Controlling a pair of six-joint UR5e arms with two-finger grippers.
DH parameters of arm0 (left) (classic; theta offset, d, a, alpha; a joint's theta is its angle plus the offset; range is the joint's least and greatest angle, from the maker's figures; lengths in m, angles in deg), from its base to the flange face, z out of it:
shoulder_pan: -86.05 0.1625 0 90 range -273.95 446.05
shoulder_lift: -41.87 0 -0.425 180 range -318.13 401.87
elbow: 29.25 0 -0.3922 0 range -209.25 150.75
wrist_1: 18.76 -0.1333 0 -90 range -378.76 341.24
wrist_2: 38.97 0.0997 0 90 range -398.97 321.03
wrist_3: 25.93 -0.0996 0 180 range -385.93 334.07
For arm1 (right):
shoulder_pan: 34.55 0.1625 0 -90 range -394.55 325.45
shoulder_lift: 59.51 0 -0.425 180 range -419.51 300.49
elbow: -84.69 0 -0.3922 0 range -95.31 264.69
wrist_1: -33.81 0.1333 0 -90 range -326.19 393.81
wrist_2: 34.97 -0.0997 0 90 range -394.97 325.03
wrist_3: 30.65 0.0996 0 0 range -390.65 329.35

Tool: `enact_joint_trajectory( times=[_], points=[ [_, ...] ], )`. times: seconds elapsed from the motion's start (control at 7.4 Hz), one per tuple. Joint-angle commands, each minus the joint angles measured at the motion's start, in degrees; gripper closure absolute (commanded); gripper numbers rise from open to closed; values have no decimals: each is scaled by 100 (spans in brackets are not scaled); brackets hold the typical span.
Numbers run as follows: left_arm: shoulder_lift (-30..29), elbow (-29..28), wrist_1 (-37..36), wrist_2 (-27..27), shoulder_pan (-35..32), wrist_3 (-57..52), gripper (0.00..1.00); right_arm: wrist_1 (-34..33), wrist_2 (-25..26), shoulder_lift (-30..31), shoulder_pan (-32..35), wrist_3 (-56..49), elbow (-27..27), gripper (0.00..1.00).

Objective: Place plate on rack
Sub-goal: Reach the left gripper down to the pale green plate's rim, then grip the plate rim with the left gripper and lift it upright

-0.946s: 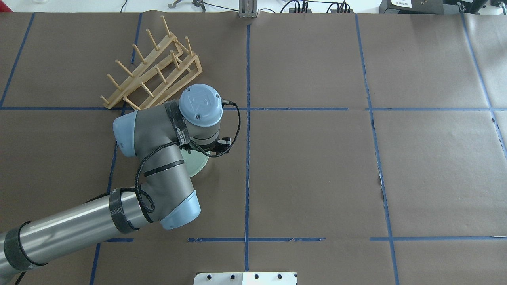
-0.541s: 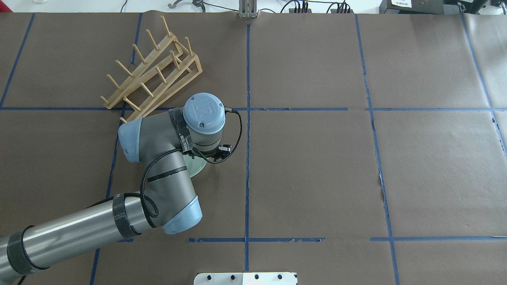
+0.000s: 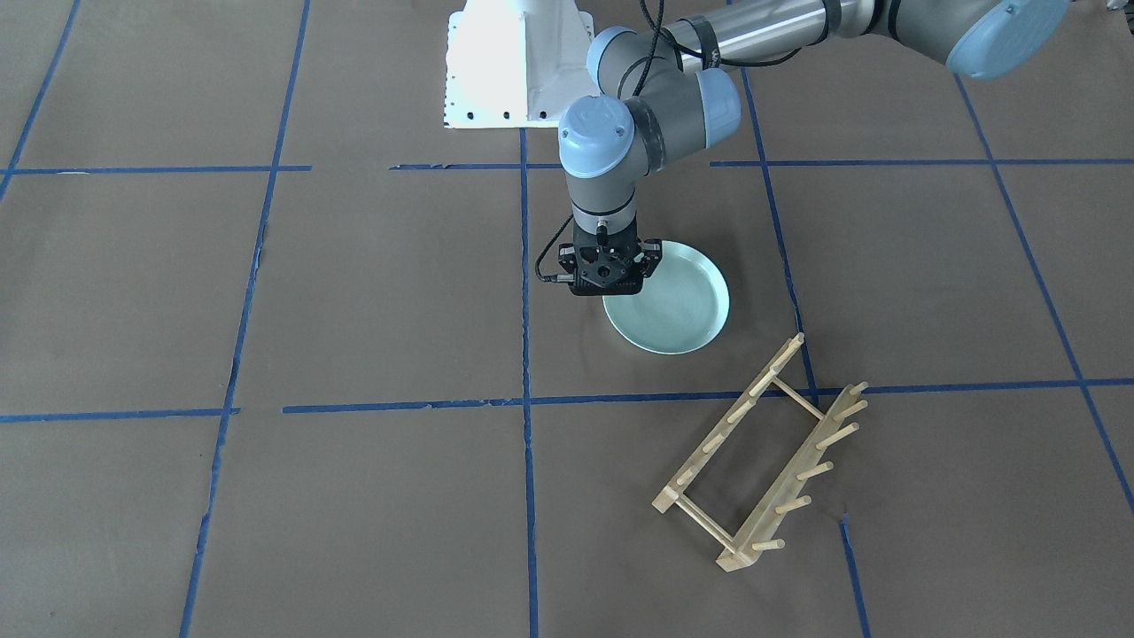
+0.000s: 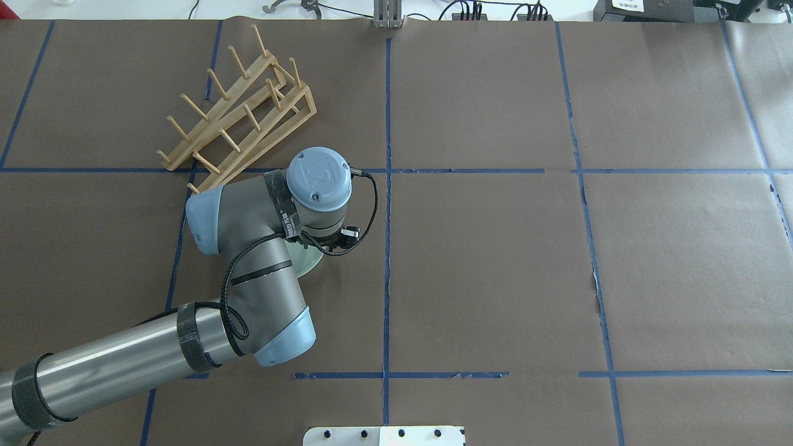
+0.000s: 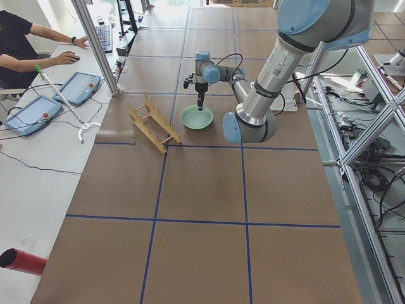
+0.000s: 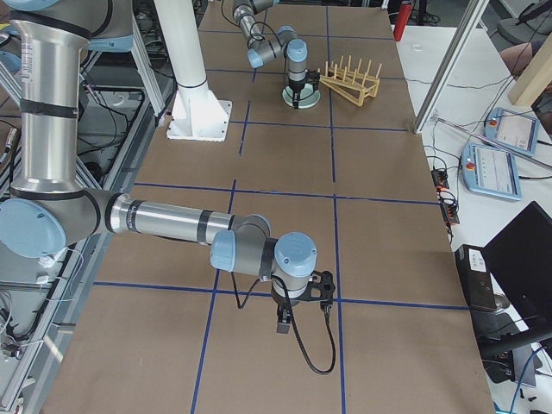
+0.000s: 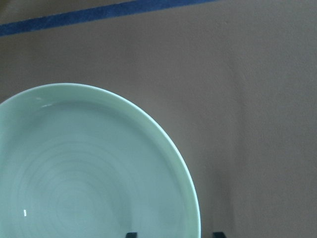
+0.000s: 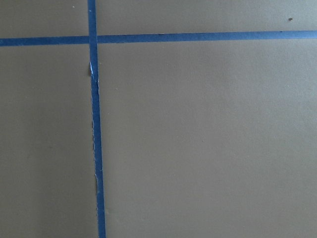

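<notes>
Plate lies flat on the table, not lifted yet. The left gripper hangs at its rim, fingers apart, one on each side. Farther off, the rack holds no plate. Grabbing, lifting and slotting are left. Right gripper: I cannot tell.

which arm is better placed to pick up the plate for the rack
Left. The left gripper hangs open astride the rim of the plate, with the rack close by. The right gripper is far down the table from both.
</notes>
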Motion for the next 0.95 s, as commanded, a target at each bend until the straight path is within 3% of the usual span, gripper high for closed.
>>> enact_joint_trajectory(
  times=[0.0, 0.41, 0.68, 0.81],
  points=[
    [4, 0, 7, 7, 0, 0, 100, 0, 0, -3, 0, 0, 0, 0],
    [-13, 69, 331, -62, -244, 149, 100, 0, 0, -3, 0, 0, 0, 0],
    [-31, 909, 358, -324, -832, 682, 100, 0, 0, -3, 0, 0, 0, 0],
    [-22, 1175, 820, -353, -1157, 1242, 100, 0, 0, -3, 0, 0, 0, 0]
  ],
)
